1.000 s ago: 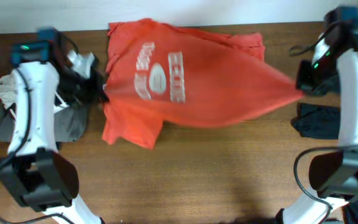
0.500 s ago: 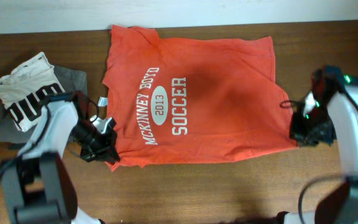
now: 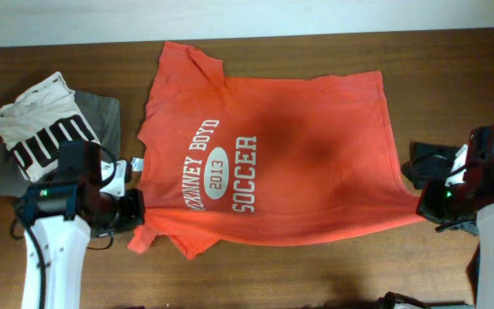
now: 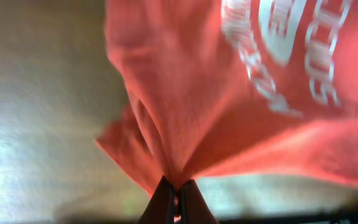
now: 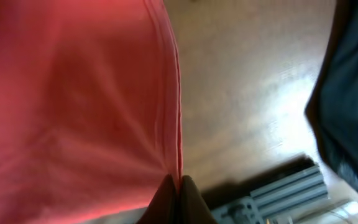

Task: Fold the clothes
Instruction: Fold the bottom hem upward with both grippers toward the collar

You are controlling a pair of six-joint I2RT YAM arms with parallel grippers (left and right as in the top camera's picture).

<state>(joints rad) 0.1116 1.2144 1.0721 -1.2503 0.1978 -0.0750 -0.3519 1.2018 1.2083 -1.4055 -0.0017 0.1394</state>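
- Sitting at far left, clear of the work: white PUMA shirt [image 3: 41, 137] on top of a grey garment [image 3: 105, 112].
- Left gripper [image 3: 141, 221] is well above the table at the near-left corner of the T-shirt [image 3: 273, 163]. Its jaws are pinched together on the near sleeve, and the wrist view shows cloth gathered into the tips.
- Change: a second ago the T-shirt hung bunched and blurred between the two arms. It now lies spread on the table [image 3: 316, 279] mid-width, print up, and both arms have drawn toward the near edge.
- Reading: the shake-out looks about done and the shirt is nearly flat enough to fold. No fold has been made yet.
- Heading: collar and neck label [image 3: 135, 164] point left and the hem points right, so the long axis runs left-right across the table. The lettering lies sideways with its letter tops toward the left.
- The far sleeve lies flat at the upper left. The near edge is skewed, with wrinkles running toward each held corner.
- Right gripper [image 3: 422, 209] is closed tight on the near hem corner. The wrist view shows the hem edge running straight into the tips.
- A dark garment [image 3: 431, 161] lies just beside that gripper, apart from the T-shirt.
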